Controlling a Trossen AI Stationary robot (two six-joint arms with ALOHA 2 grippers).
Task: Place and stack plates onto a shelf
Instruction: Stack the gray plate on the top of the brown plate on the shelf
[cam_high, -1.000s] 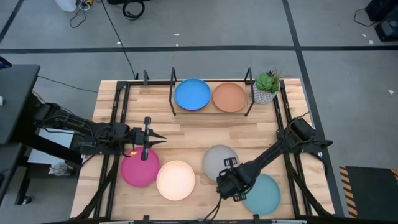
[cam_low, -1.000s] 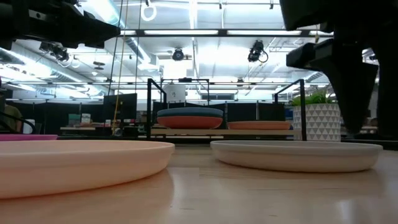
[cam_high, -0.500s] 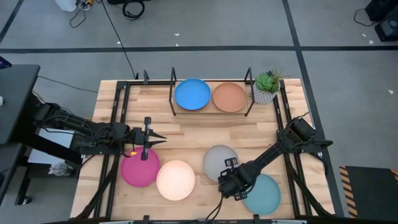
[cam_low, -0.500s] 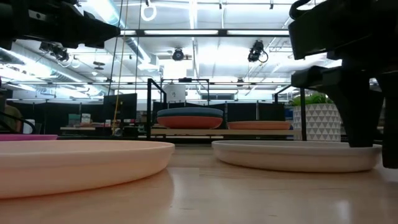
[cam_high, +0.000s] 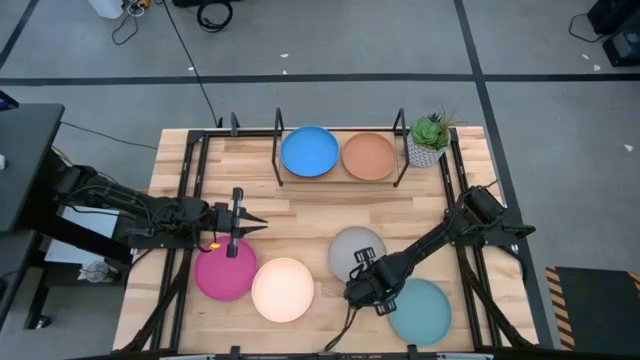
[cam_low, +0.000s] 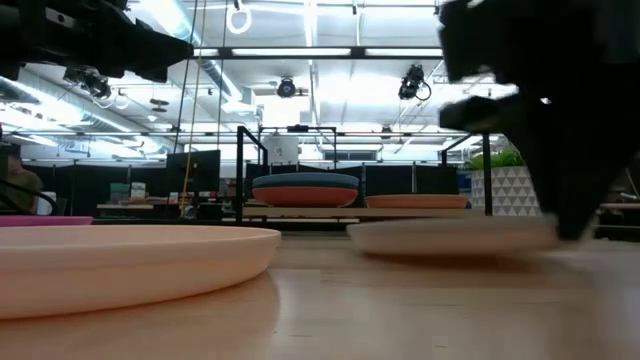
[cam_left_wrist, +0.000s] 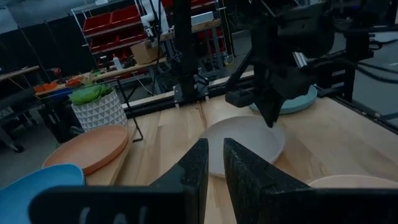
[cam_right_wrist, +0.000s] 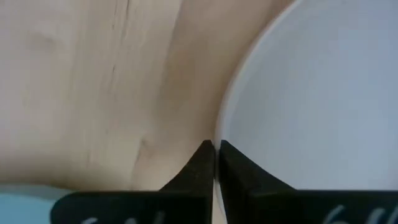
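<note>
Seeing my left gripper (cam_high: 256, 222) hang over the table above the magenta plate (cam_high: 222, 273), fingers slightly apart | cream plate (cam_high: 282, 290) beside it | my right gripper (cam_high: 358, 287) low at the grey plate (cam_high: 352, 248) rim, fingers nearly shut | blue plate (cam_high: 309, 151) and tan plate (cam_high: 368, 156) on the shelf (cam_high: 338, 180)

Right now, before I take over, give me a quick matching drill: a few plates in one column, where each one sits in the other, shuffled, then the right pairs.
Things:
1. blue plate
2. magenta plate
3. grey plate
4. light teal plate

Places:
A. on the table at the right gripper's tips
B. on the shelf, left half
C. table's near right corner
D. partly under the left gripper

Pairs: 1-B, 2-D, 3-A, 4-C
</note>
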